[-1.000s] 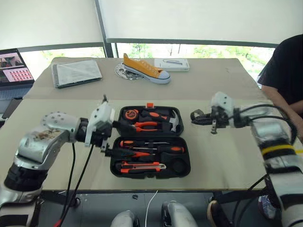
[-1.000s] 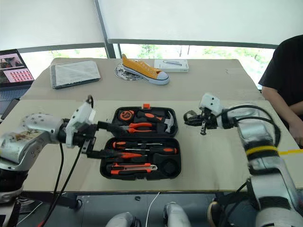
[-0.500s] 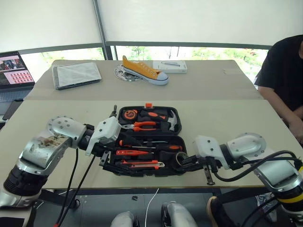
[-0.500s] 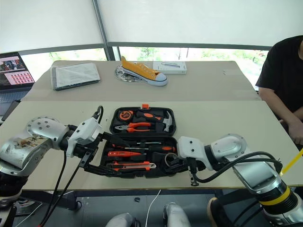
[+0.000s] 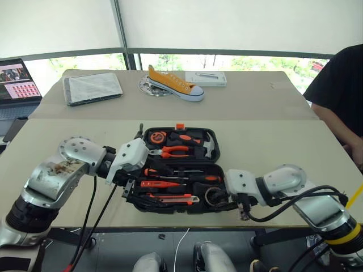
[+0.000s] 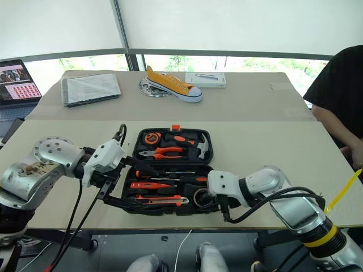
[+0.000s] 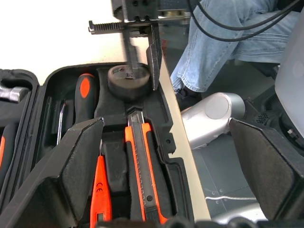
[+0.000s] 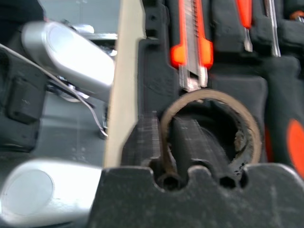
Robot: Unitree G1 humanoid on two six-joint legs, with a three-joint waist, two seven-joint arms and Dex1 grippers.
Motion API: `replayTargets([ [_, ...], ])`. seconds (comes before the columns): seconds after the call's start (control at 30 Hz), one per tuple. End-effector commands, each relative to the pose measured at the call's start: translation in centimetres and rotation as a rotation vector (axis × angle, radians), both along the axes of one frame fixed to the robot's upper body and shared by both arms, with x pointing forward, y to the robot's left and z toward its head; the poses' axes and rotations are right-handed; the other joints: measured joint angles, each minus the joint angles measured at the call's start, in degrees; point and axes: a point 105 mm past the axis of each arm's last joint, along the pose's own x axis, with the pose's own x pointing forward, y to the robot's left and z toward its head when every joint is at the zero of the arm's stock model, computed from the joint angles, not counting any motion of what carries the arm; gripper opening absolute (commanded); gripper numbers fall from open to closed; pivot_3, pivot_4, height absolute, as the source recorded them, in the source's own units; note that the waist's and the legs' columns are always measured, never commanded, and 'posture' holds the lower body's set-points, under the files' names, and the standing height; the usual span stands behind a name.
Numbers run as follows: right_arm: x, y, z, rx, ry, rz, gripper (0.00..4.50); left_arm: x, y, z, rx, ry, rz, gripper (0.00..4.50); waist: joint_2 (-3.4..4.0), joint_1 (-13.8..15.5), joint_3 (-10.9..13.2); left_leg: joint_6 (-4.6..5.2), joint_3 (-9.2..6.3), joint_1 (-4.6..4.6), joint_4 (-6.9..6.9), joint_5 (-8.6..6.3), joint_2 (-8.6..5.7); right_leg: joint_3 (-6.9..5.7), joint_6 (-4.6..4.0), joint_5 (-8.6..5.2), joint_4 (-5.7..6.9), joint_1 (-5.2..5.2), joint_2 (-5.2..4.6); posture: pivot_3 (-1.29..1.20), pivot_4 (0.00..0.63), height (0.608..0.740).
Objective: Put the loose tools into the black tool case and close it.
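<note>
The black tool case [image 5: 218, 141] lies open on the table. Its far half holds pliers, a hammer and a tape measure. The near half holds screwdrivers [image 5: 170, 183], a utility knife [image 5: 173, 198] and the tape roll [image 5: 214, 195] in its round recess at the near right corner. My right gripper [image 5: 222, 198] is shut on the tape roll [image 7: 116, 78], one finger in its hole and the other outside its wall. My left gripper [image 5: 144, 181] stands open at the case's left end, its fingers astride the near half's front wall, gripping nothing.
The case lies close to the table's front edge [image 5: 187, 228]. Farther back are a yellow sneaker [image 5: 173, 84], a grey folder [image 5: 91, 86] and a white box [image 5: 205, 77]. A laptop [image 5: 17, 79] stands at far left. A person [image 5: 340, 90] sits at right.
My right gripper carried the tape roll from beside the case's right side down and back to the near right corner, where the roll now sits in its recess. The left gripper moved a little to the right and toward the table's front edge.
</note>
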Motion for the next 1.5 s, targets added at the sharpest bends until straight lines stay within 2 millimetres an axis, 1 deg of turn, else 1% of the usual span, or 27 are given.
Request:
replayTargets([
  [0.03, -1.5, 0.8, 1.5, 0.064, 0.054, 0.074, 2.76, 0.4, 0.0, 0.8, -0.003, -0.039, 0.007, 4.50, -0.03, 0.2, 0.0, 0.00, -0.04, -0.01, -0.01, 0.00, 0.00, -0.03, -0.02, 0.00, -0.01, 0.00, 0.01, 0.00, 0.150, 0.733],
  [0.07, -1.4, 0.9, 2.1, 0.093, 0.060, 0.067, 3.13, 0.7, 0.0, 0.8, -0.003, -0.042, 0.014, 4.50, -0.04, 0.3, 0.0, 0.00, -0.05, -0.01, -0.01, 0.00, 0.02, -0.04, -0.05, -0.01, -0.01, 0.00, 0.03, 0.00, 0.150, 0.733],
  [0.1, -1.4, 1.0, 2.5, 0.112, 0.064, 0.062, 3.27, 0.8, 0.1, 0.8, -0.003, -0.044, 0.019, 4.50, -0.04, 0.4, 0.0, 0.00, -0.05, -0.01, 0.00, 0.00, 0.01, -0.03, -0.05, -0.01, 0.01, -0.01, 0.02, 0.00, 0.150, 0.733],
  [0.17, -0.8, 1.0, 3.3, 0.147, 0.043, 0.040, 3.30, 1.1, 0.2, 0.8, -0.004, -0.046, 0.042, 4.50, -0.05, 0.3, 0.0, 0.00, -0.03, -0.01, 0.02, 0.00, 0.00, 0.01, -0.05, 0.00, 0.04, 0.00, 0.02, 0.00, 0.150, 0.733],
  [0.27, 0.7, 0.1, 4.9, 0.212, 0.014, -0.059, 3.30, 2.3, 0.9, 0.6, -0.016, -0.049, 0.141, 4.50, -0.06, 0.4, 0.0, 0.00, -0.04, 0.00, 0.10, 0.00, 0.01, 0.03, 0.04, 0.02, 0.07, 0.02, 0.00, 0.00, 0.150, 0.733],
  [0.33, 2.2, -0.9, 6.1, 0.279, -0.012, -0.168, 3.30, 3.3, 2.3, 0.3, -0.033, -0.067, 0.255, 4.50, -0.06, 0.5, 0.0, 0.01, -0.04, 0.01, 0.12, 0.00, 0.00, 0.03, 0.08, 0.02, 0.07, 0.04, -0.01, 0.00, 0.150, 0.733],
  [0.37, 2.9, -1.5, 6.6, 0.313, -0.022, -0.226, 2.79, 3.9, 3.1, 0.2, -0.050, -0.080, 0.320, 4.50, -0.06, 0.4, 0.0, 0.01, -0.04, 0.02, 0.11, 0.00, 0.00, 0.04, 0.07, 0.03, 0.07, 0.04, -0.01, 0.00, 0.150, 0.733],
  [0.4, 4.0, -3.0, 6.8, 0.341, -0.052, -0.320, 2.28, 4.5, 5.0, -0.3, -0.063, -0.084, 0.436, 4.24, -0.06, 0.3, 0.0, 0.02, -0.03, 0.01, 0.09, 0.00, 0.02, 0.06, 0.05, 0.04, 0.06, 0.05, -0.01, 0.00, 0.150, 0.733],
  [0.43, 4.6, -4.0, 6.8, 0.355, -0.071, -0.383, 2.16, 4.7, 6.5, -0.7, -0.069, -0.086, 0.514, 3.98, -0.06, 0.1, 0.0, 0.02, -0.03, 0.00, 0.09, -0.01, 0.03, 0.06, -0.01, 0.07, 0.07, 0.05, -0.01, 0.00, 0.150, 0.733],
  [0.47, 5.2, -5.1, 6.5, 0.355, -0.092, -0.436, 1.78, 4.8, 7.9, -1.3, -0.063, -0.084, 0.584, 3.74, -0.06, 0.1, 0.0, 0.02, -0.03, 0.01, 0.00, -0.01, 0.05, 0.07, -0.20, 0.15, 0.06, 0.04, -0.04, 0.00, 0.150, 0.733],
  [0.5, 5.8, -6.1, 6.0, 0.349, -0.110, -0.489, 1.43, 4.8, 9.4, -2.3, -0.045, -0.081, 0.648, 3.36, -0.06, 0.1, 0.0, 0.02, -0.04, 0.03, -0.04, -0.01, 0.06, 0.05, -0.28, 0.17, 0.04, 0.03, -0.04, 0.00, 0.150, 0.733],
  [0.57, 6.6, -7.1, 5.0, 0.336, -0.128, -0.535, 0.77, 4.8, 10.7, -3.5, -0.016, -0.082, 0.704, 2.59, -0.07, 0.1, 0.0, 0.02, -0.02, 0.04, -0.14, -0.01, 0.11, 0.00, -0.35, 0.14, -0.01, -0.01, -0.05, 0.00, 0.150, 0.733],
  [0.63, 7.0, -7.4, 4.1, 0.311, -0.147, -0.539, 0.05, 4.9, 11.3, -4.3, 0.002, -0.089, 0.731, 1.80, -0.07, 0.2, 0.0, 0.02, 0.07, -0.01, -0.17, -0.01, 0.10, -0.03, -0.35, 0.13, -0.01, -0.11, -0.04, 0.00, 0.150, 0.733],
  [0.7, 7.3, -7.3, 2.8, 0.272, -0.164, -0.517, 0.00, 5.3, 11.7, -5.3, 0.026, -0.106, 0.751, 1.07, -0.07, 0.6, 0.0, 0.01, 0.13, -0.09, -0.16, -0.01, 0.06, -0.06, -0.35, 0.14, 0.00, -0.18, -0.08, 0.00, 0.150, 0.733],
  [0.73, 7.3, -7.2, 2.4, 0.261, -0.169, -0.505, 0.00, 5.5, 11.8, -5.6, 0.033, -0.112, 0.755, 0.78, -0.07, 0.6, 0.0, 0.01, 0.16, -0.06, -0.16, -0.01, 0.06, -0.07, -0.34, 0.14, 0.02, -0.16, -0.07, 0.00, 0.150, 0.733],
  [0.8, 7.6, -6.5, 1.6, 0.254, -0.173, -0.473, 0.00, 5.7, 10.9, -6.2, 0.019, -0.101, 0.738, 0.03, -0.07, 0.5, 0.0, 0.01, 0.20, -0.02, -0.17, -0.01, 0.05, -0.07, -0.33, 0.14, 0.04, -0.15, -0.07, 0.00, 0.150, 0.733],
  [0.93, 8.3, -5.4, 0.1, 0.217, -0.185, -0.431, 0.00, 6.1, 8.8, -7.3, 0.004, -0.068, 0.687, 0.03, -0.07, 0.4, 0.0, 0.00, 0.29, 0.02, -0.16, -0.01, 0.03, -0.06, -0.31, 0.18, 0.08, -0.13, -0.05, 0.00, 0.150, 0.733],
  [1.0, 8.3, -4.8, -0.5, 0.203, -0.184, -0.403, 0.00, 6.0, 7.8, -7.5, -0.013, -0.048, 0.654, 0.03, -0.07, 0.3, 0.0, 0.00, 0.33, 0.02, -0.15, 0.00, 0.03, -0.07, -0.30, 0.20, 0.09, -0.14, -0.04, 0.00, 0.150, 0.733],
  [1.07, 8.1, -4.1, -0.6, 0.209, -0.180, -0.367, 0.00, 5.9, 6.9, -7.4, -0.034, -0.033, 0.628, 0.03, -0.07, 0.2, 0.0, 0.00, 0.33, 0.03, -0.16, 0.00, 0.03, -0.07, -0.31, 0.20, 0.11, -0.14, -0.05, 0.00, 0.150, 0.733],
  [1.1, 7.8, -3.5, -0.6, 0.221, -0.175, -0.339, 0.00, 5.7, 6.4, -7.4, -0.043, -0.021, 0.608, 0.03, -0.07, 0.3, 0.0, 0.00, 0.34, 0.03, -0.16, -0.01, 0.04, -0.07, -0.32, 0.19, 0.10, -0.15, -0.05, 0.00, 0.150, 0.733],
  [1.17, 6.5, -2.2, -0.2, 0.262, -0.149, -0.260, 0.00, 5.0, 5.7, -7.5, -0.054, 0.005, 0.564, 0.03, -0.07, 0.3, 0.0, 0.00, 0.35, -0.01, -0.16, -0.01, 0.04, -0.10, -0.32, 0.19, 0.08, -0.16, -0.08, 0.00, 0.150, 0.733],
  [1.23, 5.5, -1.7, 0.1, 0.290, -0.118, -0.213, 0.00, 4.4, 5.3, -7.4, -0.064, 0.020, 0.537, 0.03, -0.07, 0.3, 0.0, 0.00, 0.34, -0.02, -0.17, -0.01, 0.04, -0.14, -0.32, 0.19, 0.07, -0.16, -0.08, 0.00, 0.150, 0.733],
  [1.33, 4.0, -1.5, 0.1, 0.294, -0.089, -0.173, 0.00, 3.2, 4.9, -7.1, -0.080, 0.064, 0.504, 0.03, -0.07, 0.3, 0.0, -0.01, 0.30, -0.07, -0.20, -0.01, 0.06, -0.20, -0.33, 0.17, 0.08, -0.22, -0.07, 0.00, 0.150, 0.733],
  [1.4, 3.2, -1.6, -0.1, 0.288, -0.075, -0.165, 0.00, 2.2, 4.7, -7.3, -0.063, 0.086, 0.480, 0.03, -0.07, 0.3, 0.0, -0.01, 0.27, -0.08, -0.23, -0.01, 0.09, -0.24, -0.34, 0.13, 0.09, -0.25, -0.07, 0.00, 0.150, 0.733],
  [1.5, 3.0, -2.3, -0.6, 0.251, -0.099, -0.193, 0.00, 1.3, 5.0, -8.1, -0.014, 0.081, 0.471, 0.03, -0.07, 0.3, 0.0, -0.02, 0.24, -0.11, -0.25, -0.02, 0.09, -0.28, -0.35, 0.12, 0.08, -0.29, -0.08, 0.00, 0.150, 0.733],
])
